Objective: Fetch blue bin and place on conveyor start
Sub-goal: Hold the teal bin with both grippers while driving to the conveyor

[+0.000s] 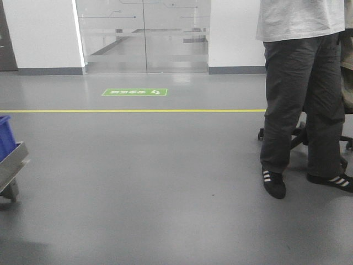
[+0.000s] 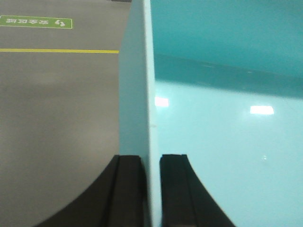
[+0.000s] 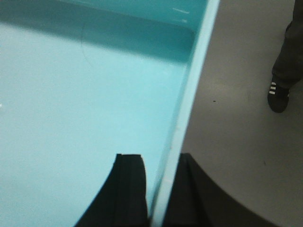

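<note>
Clamping opposite walls of the blue bin, left gripper and right gripper could slip if arms drift apart. A person near on the right risks a bump.

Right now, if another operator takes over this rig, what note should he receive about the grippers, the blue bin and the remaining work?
Left gripper: shut on one side wall of the blue bin, one finger inside, one outside.
Right gripper: shut on the opposite wall in the same way.
Bin: held between both arms, empty where visible, with grey floor beside it.
Conveyor start: in no view.
Done: bin grasped.
Left: carry it to the conveyor start and set it down.
Caution: a person stands front right; a dark blue crate sits on a metal rail front left.
</note>
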### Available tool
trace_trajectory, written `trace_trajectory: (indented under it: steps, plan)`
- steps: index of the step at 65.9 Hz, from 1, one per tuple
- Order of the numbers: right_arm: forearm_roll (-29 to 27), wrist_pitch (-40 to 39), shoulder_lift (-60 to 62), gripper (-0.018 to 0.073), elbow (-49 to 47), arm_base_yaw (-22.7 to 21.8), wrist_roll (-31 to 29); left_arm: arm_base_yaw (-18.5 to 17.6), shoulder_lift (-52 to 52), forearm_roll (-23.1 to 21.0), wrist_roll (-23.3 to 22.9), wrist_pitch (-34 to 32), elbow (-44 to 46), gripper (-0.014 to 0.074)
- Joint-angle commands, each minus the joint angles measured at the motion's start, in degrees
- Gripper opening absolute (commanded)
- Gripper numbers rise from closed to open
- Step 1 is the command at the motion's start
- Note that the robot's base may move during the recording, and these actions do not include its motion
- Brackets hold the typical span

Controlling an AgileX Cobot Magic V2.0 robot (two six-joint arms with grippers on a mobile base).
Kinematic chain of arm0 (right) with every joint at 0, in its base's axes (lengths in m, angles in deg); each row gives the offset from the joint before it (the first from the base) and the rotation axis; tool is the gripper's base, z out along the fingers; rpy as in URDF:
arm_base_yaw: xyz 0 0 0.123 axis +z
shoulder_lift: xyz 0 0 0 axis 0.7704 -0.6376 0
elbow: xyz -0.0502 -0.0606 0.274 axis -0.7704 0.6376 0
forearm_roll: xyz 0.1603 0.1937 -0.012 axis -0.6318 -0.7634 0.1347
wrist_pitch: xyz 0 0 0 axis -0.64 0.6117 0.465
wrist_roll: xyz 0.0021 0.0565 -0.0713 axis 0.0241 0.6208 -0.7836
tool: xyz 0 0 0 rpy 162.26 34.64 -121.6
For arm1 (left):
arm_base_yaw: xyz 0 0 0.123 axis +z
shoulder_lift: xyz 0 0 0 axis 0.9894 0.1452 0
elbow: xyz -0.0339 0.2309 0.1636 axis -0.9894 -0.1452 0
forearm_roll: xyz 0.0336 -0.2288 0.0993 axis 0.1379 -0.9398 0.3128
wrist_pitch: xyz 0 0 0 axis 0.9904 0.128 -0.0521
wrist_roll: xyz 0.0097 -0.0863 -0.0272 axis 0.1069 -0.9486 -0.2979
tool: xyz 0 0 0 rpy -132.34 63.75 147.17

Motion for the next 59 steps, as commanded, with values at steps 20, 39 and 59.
trace_trajectory:
  steps: [20, 39, 59]
  plan:
    - [1.25, -2.40, 0.63, -0.0153, -0.50, -0.33, -1.80, 0.08, -0.62, -1.18, -0.85, -3.34, 0.47, -0.0111]
    - [1.25, -2.40, 0.63, -0.0153, -0.50, -0.33, -1.80, 0.08, -0.62, -1.18, -0.85, -3.34, 0.47, -0.0111]
    - [1.25, -3.34, 0.63, -0.0153, -0.50, -0.33, -1.80, 0.08, -0.62, -1.18, -0.85, -3.34, 0.47, -0.0111]
